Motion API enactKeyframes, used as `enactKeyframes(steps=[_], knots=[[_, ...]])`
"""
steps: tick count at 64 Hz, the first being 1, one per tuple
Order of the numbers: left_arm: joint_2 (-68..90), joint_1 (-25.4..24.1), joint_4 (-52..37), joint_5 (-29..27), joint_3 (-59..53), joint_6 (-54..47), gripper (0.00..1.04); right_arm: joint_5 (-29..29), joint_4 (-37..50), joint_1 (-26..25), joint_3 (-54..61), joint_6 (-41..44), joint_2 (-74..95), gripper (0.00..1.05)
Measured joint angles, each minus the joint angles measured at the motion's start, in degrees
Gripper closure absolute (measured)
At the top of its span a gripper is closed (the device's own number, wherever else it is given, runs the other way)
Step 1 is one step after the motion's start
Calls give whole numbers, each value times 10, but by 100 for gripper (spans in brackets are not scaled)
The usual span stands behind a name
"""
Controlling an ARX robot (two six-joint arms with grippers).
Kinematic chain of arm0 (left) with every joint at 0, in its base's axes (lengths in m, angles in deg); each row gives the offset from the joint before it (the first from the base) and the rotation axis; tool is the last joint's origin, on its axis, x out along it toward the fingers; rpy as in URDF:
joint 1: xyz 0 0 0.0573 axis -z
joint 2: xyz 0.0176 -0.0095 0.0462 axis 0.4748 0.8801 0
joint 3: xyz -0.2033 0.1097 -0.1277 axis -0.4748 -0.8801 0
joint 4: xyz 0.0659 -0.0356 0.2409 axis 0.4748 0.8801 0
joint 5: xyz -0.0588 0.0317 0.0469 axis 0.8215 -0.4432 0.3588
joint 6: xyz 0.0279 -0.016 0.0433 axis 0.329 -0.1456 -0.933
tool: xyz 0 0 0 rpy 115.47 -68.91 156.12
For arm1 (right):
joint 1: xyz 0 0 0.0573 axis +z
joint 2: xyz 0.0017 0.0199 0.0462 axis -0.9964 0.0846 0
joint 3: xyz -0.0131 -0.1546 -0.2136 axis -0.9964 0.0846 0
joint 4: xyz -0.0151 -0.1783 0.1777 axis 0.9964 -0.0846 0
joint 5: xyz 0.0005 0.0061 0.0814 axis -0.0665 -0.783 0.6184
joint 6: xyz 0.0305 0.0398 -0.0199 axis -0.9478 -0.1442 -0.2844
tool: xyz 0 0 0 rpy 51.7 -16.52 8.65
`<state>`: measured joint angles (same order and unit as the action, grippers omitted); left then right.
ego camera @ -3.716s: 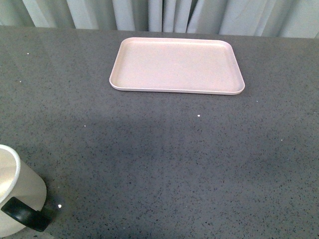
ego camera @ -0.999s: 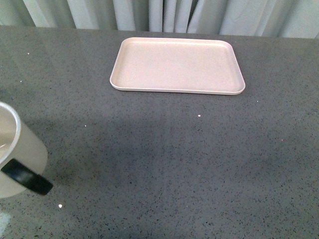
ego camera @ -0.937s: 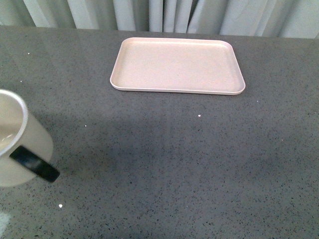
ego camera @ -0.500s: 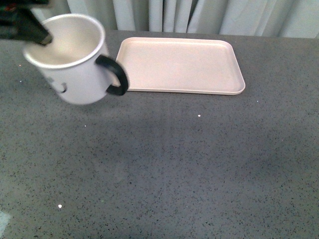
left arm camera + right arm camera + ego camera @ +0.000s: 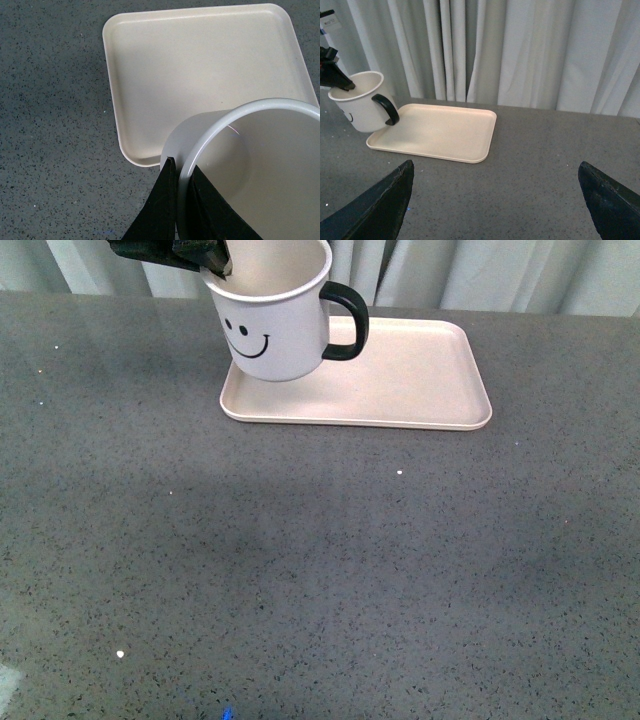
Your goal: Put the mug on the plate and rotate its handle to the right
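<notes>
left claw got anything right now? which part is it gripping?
Left claw holds the mug by its rim, one finger inside the wall and one outside, opposite the handle. Right claw is open, empty.

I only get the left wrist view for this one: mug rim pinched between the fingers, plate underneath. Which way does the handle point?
Observer: In the front view the handle points right, over the plate.
Reviewer: Is the mug level?
Observer: No. The right wrist view shows the mug tilted, held by its rim in the left gripper at the plate's left end.
Reviewer: And the other arm?
Observer: The right gripper is open and holds nothing, well clear of the mug.
</notes>
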<state>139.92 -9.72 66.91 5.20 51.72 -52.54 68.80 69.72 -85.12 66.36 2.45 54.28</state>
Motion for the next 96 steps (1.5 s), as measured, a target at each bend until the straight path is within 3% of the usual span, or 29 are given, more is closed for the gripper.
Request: enactKeyframes(steps=[22, 57, 96], knots=[[1, 0, 13, -5, 5, 2, 103, 0, 0, 0, 0, 0, 0, 9], [246, 13, 149, 33, 323, -24, 103, 0, 0, 0, 0, 0, 0, 9], [367, 21, 219, 41, 494, -46, 103, 0, 0, 0, 0, 0, 0, 9]])
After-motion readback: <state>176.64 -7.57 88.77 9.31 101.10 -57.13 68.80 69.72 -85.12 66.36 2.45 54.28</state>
